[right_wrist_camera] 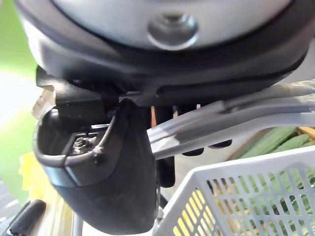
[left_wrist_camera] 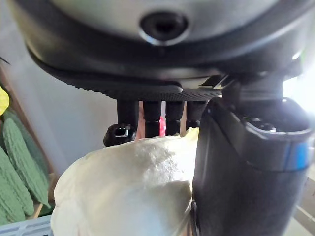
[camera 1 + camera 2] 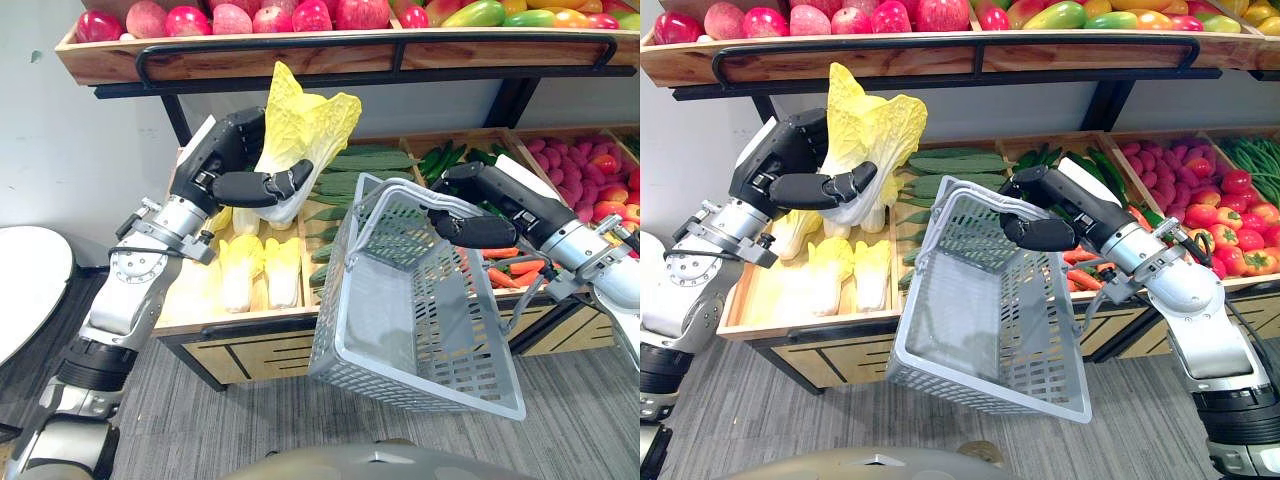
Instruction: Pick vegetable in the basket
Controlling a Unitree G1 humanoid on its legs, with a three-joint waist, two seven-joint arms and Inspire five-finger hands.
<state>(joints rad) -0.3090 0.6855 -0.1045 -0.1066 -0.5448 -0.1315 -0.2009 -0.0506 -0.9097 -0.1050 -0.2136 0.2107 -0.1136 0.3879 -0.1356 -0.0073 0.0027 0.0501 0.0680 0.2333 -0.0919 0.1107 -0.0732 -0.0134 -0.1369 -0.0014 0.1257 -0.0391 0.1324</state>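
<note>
Red fruit [image 3: 188,20] above green cucumbers [image 3: 368,162]

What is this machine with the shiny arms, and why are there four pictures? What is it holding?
It is a robot shopping for vegetables. Two pictures come from cameras in its head, looking down; the other two come from its wrists, very close to each hand. Its left hand is wrapped round a yellow-green cabbage, lifted above the stall. Its right hand holds the handle of a grey basket, tilted and empty. On the wooden stall lie more cabbages, cucumbers and, up top, red fruit.
</note>
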